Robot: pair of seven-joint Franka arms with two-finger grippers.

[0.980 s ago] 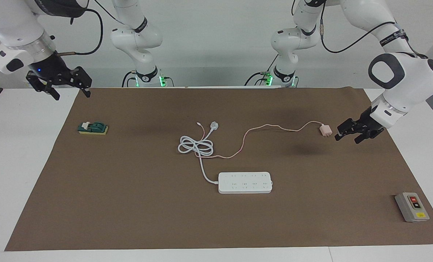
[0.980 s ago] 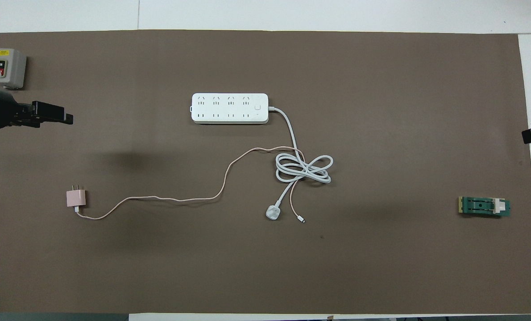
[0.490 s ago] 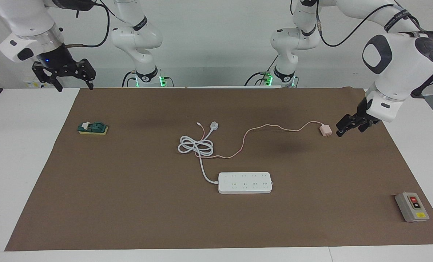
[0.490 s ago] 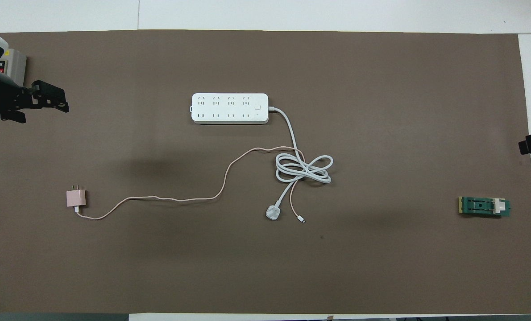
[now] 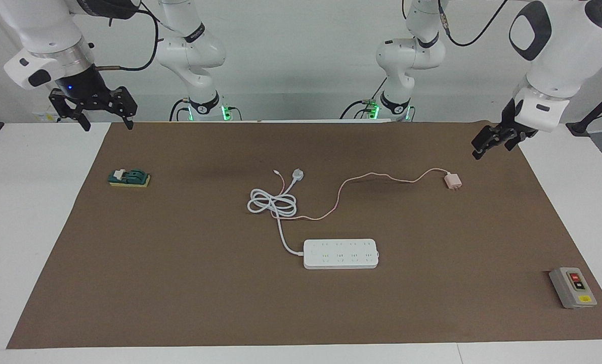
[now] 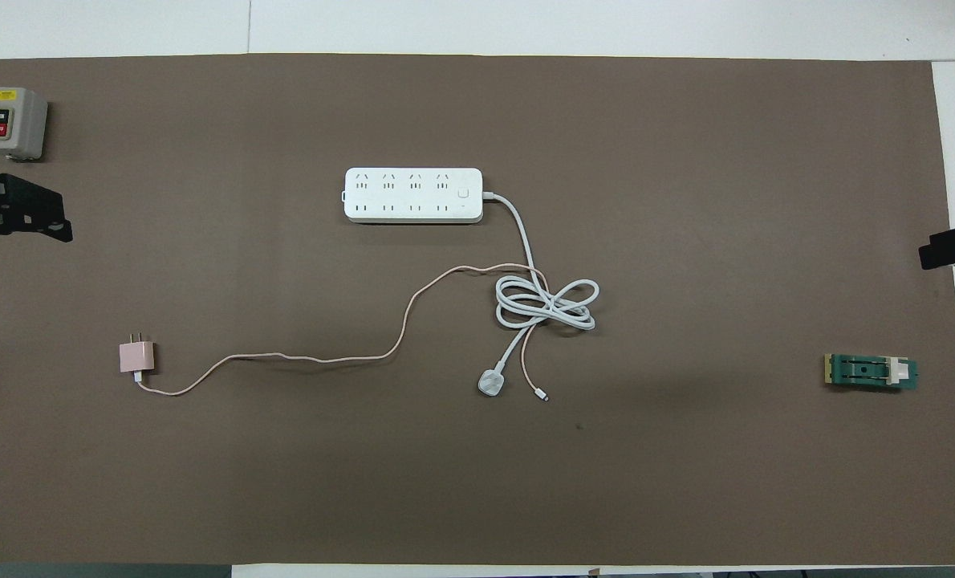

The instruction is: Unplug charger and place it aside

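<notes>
**Charger unplugged, lying on the mat toward the left arm's end**

Charger (image 5: 452, 181), a small pale-pink cube, lies flat on the brown mat (image 5: 179, 303) that covers the table (image 5: 23, 212), well apart from the white power strip (image 5: 341, 253) and nearer to the robots than it. In the overhead view its two prongs point away from the robots, touching nothing. Its thin pink cable (image 5: 382, 176) trails across the mat toward the middle, passes by the coiled white cord (image 5: 273, 203) of the power strip, and ends loose beside the cord's white plug (image 5: 297, 175). None of the strip's sockets holds a plug.

Up in the air over the mat's edge at the left arm's end hangs the left pincer (image 5: 488, 142), above and apart from the charger, grasping nothing; its fingers stand wide apart. Over the middle of the mat's edge at the right arm's end hangs the right pincer (image 5: 104, 115), released, its fingers spread wide and empty.

A grey switch box (image 5: 572, 287) with red and black buttons sits at the left arm's end, farther from the robots than the power strip. A small green block (image 5: 129, 178) rests toward the right arm's end.
</notes>
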